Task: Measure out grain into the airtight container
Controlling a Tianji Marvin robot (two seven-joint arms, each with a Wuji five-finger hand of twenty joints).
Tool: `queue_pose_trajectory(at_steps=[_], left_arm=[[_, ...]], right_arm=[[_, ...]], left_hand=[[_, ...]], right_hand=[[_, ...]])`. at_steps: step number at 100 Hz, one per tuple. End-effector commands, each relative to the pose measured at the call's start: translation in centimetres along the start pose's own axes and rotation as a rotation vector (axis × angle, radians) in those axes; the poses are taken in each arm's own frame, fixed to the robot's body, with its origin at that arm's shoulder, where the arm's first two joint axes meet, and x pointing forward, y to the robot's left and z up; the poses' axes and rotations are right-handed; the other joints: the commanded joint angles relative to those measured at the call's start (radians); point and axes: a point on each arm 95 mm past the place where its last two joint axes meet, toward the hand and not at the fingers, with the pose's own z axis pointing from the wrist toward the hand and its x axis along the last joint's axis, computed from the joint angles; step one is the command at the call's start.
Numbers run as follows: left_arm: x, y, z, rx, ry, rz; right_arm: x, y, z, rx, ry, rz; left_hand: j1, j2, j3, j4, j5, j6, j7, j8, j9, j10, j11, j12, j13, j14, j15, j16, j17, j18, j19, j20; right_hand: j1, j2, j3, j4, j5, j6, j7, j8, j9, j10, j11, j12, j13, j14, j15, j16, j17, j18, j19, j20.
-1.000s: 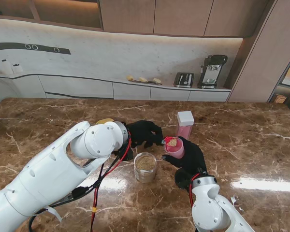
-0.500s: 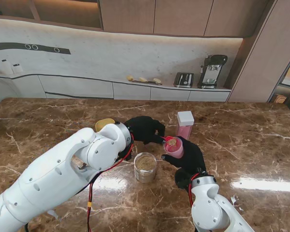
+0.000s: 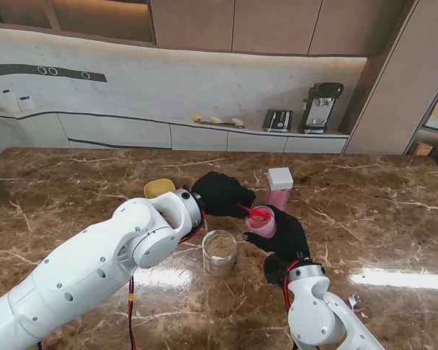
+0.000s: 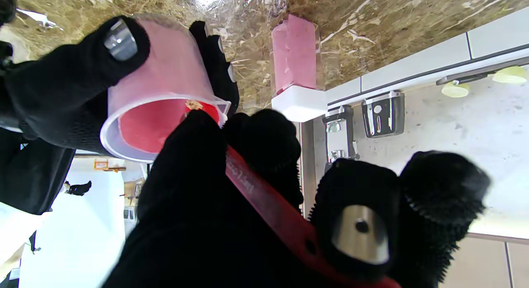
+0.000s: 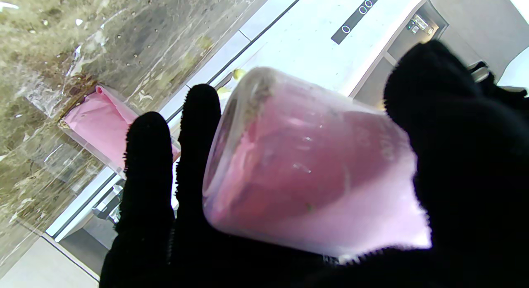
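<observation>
Centre frame: left hand (image 3: 220, 194) gripping red scoop (image 3: 247, 211), bowl tipped into pink measuring cup (image 3: 263, 222) clamped in right hand (image 3: 281, 237); airtight container (image 3: 279, 189) upright just beyond the cup, nearer the right hand.

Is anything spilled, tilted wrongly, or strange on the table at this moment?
Nothing stands out. The right hand holds the pink cup, the left hand holds the red spoon at its rim, and no spilled grain shows.
</observation>
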Motion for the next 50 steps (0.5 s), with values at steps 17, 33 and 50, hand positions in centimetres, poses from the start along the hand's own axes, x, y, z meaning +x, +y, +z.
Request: queue_pose_trajectory(at_steps=[17, 33, 50], left_arm=[[-0.23, 0.54, -0.01, 0.058, 0.011, 0.017], [-0.23, 0.50, 0.05, 0.097, 0.028, 0.037], [-0.23, 0.33, -0.19, 0.145, 0.097, 0.207]], right_arm=[[-0.25, -0.48, -0.36, 0.020, -0.017, 0.007], [-0.27, -0.44, -0.34, 0.020, -0.017, 0.006], [-0.32, -0.38, -0.40, 0.018, -0.020, 0.003]], left_hand=[[0.017, 0.040, -0.005, 0.018, -0.020, -0.043, 0.026, 0.008, 0.076, -0.063, 0.030, 0.020, 0.046, -0.021, 0.118, -0.003, 0.032, -0.003, 0.079, -0.012], [0.016, 0.036, -0.005, 0.018, -0.019, -0.044, 0.030, 0.006, 0.077, -0.061, 0.031, 0.021, 0.046, -0.019, 0.119, -0.005, 0.034, -0.001, 0.078, -0.016], [0.006, 0.032, -0.004, 0.019, -0.020, -0.060, 0.032, -0.004, 0.080, -0.072, 0.031, 0.021, 0.047, -0.027, 0.118, -0.008, 0.037, -0.018, 0.074, -0.023]], right_hand=[[0.112, 0.172, 0.175, -0.007, 0.060, -0.100, 0.083, 0.002, 0.047, -0.060, 0.026, 0.016, 0.019, -0.031, 0.016, 0.003, 0.001, -0.014, 0.026, -0.019], [0.112, 0.172, 0.175, -0.007, 0.060, -0.100, 0.083, 0.002, 0.047, -0.061, 0.027, 0.016, 0.019, -0.032, 0.015, 0.002, 0.001, -0.014, 0.026, -0.019], [0.112, 0.172, 0.175, -0.007, 0.060, -0.100, 0.083, 0.002, 0.047, -0.060, 0.027, 0.016, 0.019, -0.031, 0.015, 0.002, 0.000, -0.014, 0.026, -0.019]])
